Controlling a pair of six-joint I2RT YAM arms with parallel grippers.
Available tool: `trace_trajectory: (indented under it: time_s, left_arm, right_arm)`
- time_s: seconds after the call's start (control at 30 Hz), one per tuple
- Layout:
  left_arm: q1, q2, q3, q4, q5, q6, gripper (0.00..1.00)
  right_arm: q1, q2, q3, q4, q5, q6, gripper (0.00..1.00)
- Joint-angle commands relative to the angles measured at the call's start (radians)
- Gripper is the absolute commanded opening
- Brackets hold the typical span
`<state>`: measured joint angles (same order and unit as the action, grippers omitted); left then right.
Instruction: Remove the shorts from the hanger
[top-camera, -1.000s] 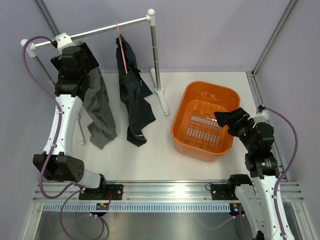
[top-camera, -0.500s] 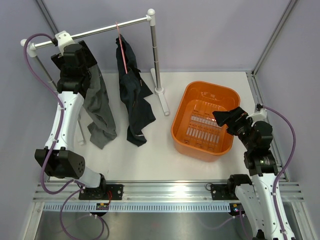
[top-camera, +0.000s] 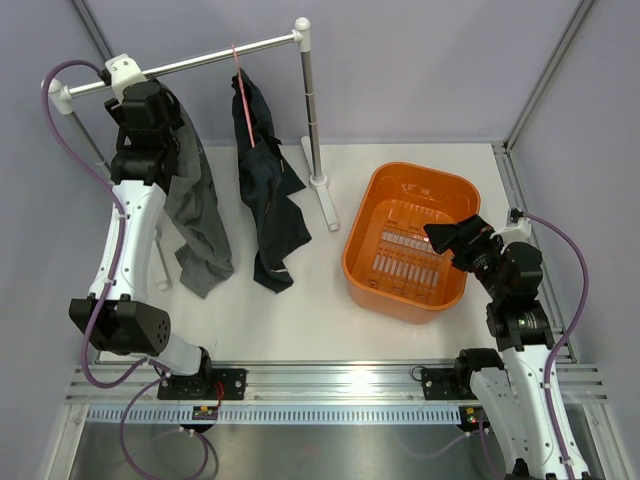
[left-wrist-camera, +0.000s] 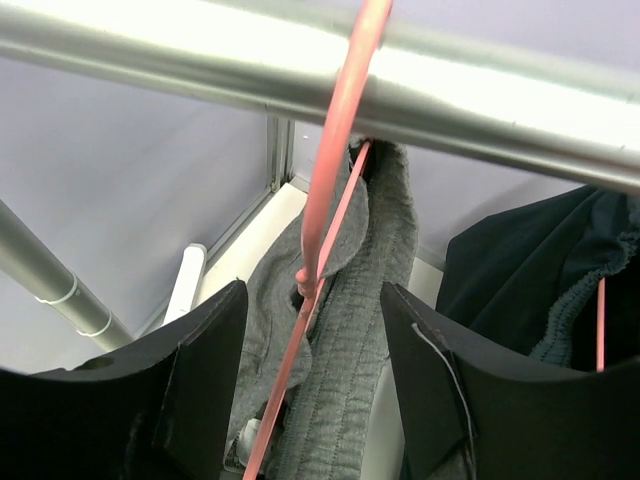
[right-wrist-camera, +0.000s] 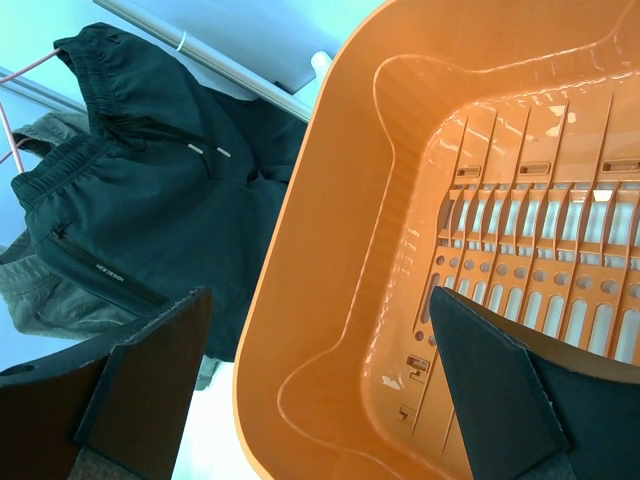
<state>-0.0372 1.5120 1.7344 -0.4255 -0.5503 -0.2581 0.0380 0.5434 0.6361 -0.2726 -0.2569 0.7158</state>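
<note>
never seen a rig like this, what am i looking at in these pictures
Two robot arms with two-finger grippers. One picture looks down from above; the other two come from cameras on each wrist. On the white table stand a metal clothes rack and an orange plastic basket. Mid-grey cloth shorts and dark navy shorts hang from it on pink hangers. The left gripper straddles a pink hanger's neck, not visibly clamped. The right gripper hovers open over the basket, empty.
</note>
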Motion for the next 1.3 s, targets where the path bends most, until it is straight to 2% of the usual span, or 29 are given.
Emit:
trace_trajectory:
  time_s: [0.0, 0.37, 0.7, 0.93, 1.27]
  left_arm:
    - [0.000, 0.008, 0.051, 0.028, -0.022, 0.008, 0.59]
    - [-0.024, 0.008, 0.033, 0.040, -0.053, 0.033, 0.54]
    - [-0.049, 0.031, 0.060, -0.005, -0.152, 0.014, 0.50]
    - [-0.049, -0.029, -0.052, 0.096, -0.212, -0.006, 0.54]
    - [-0.049, 0.030, 0.045, 0.056, -0.195, 0.020, 0.54]
  right_arm:
    - [-0.004, -0.008, -0.006, 0.053, -0.028, 0.005, 1.00]
    - [-0.003, -0.019, -0.024, 0.070, -0.048, 0.019, 0.99]
    - [-0.004, -0.025, -0.032, 0.075, -0.054, 0.017, 0.99]
    - [-0.003, -0.013, -0.042, 0.090, -0.067, 0.014, 0.99]
    - [-0.003, 0.007, -0.061, 0.118, -0.073, 0.014, 0.99]
